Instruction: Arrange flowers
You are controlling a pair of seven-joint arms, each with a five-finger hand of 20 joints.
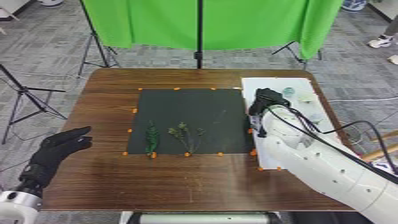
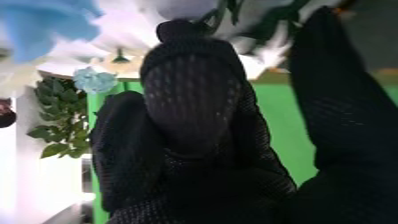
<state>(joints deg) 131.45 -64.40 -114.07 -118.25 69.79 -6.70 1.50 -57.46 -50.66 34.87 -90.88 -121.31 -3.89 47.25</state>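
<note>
Snagged blooms are the main risk at the crowded white board

The right hand (image 1: 265,100) is over the left side of the white board (image 1: 269,84), close to the pale blue flower (image 1: 289,91) and the whitish flower (image 1: 306,97) lying there. I cannot tell whether it is pinching anything; dark green leaves (image 2: 259,25) show right by it in the wrist view, held or merely behind. If it is closing on a stem, a grip that takes in two could drag a neighbour along, since the blooms lie near one another. Pressing too low would probably crush petals. The black cables (image 1: 311,131) looping off that arm might catch on flowers as it swings.

The leafy green sprig (image 1: 152,140) and the thin budded stem (image 1: 188,139) lie side by side on the dark mat (image 1: 191,107), near its close edge; a low sweep could knock them askew.

For room, the far half of the mat is the easiest ground. The board runs near the right edge of the bench (image 1: 111,100), so outward moves there have little margin. The left hand (image 1: 64,145) is slightly open and relaxed beyond the mat's left side, well apart from the right.
</note>
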